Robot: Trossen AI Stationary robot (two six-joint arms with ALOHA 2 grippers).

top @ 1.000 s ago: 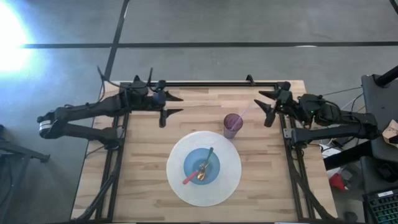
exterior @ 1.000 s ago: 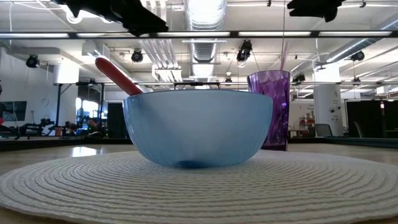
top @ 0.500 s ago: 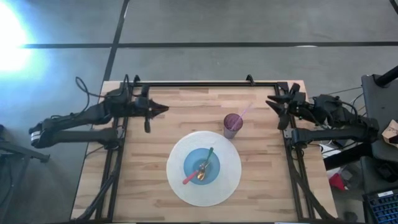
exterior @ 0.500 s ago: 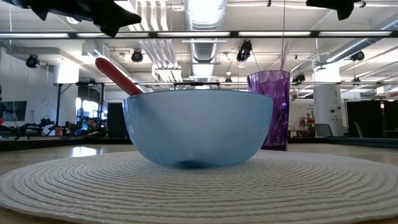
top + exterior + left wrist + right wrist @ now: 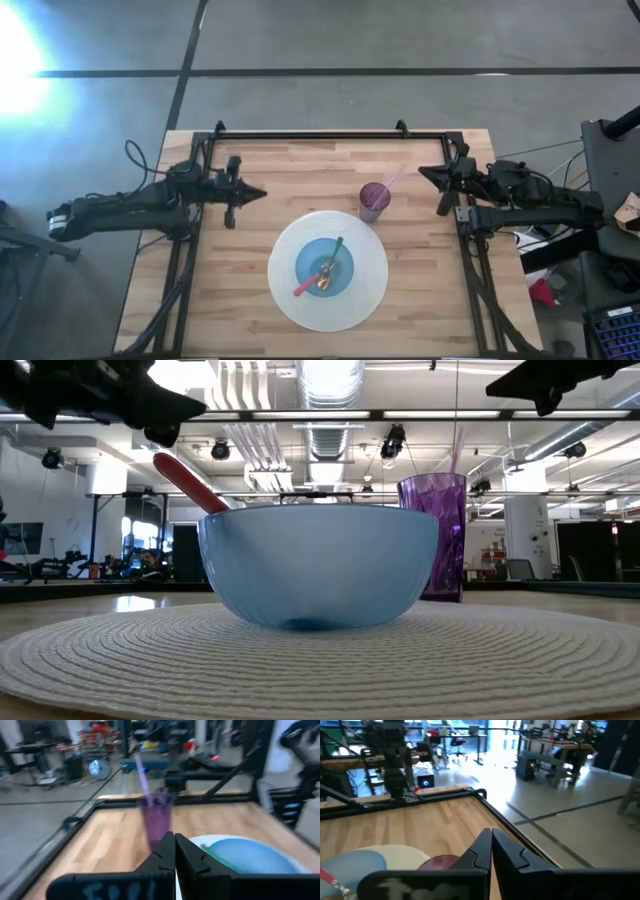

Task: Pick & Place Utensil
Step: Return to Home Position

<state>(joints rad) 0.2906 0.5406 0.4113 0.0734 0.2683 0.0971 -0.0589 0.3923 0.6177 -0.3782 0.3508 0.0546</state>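
left gripper (image 5: 175, 836) closed; fork (image 5: 307, 286), spoon (image 5: 334, 255) in bowl (image 5: 346, 276); straw (image 5: 393, 182) in cup (image 5: 370, 212)

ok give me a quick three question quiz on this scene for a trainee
1. True or false: the pink straw stands in the purple cup.
2. What lies in the blue bowl? A: only the pink straw. B: the pink fork and the green spoon. C: nothing.
3. Fill the gap: the left gripper and the right gripper, both empty, have their fingers ____.

Key: 1 true; 2 B; 3 shut.
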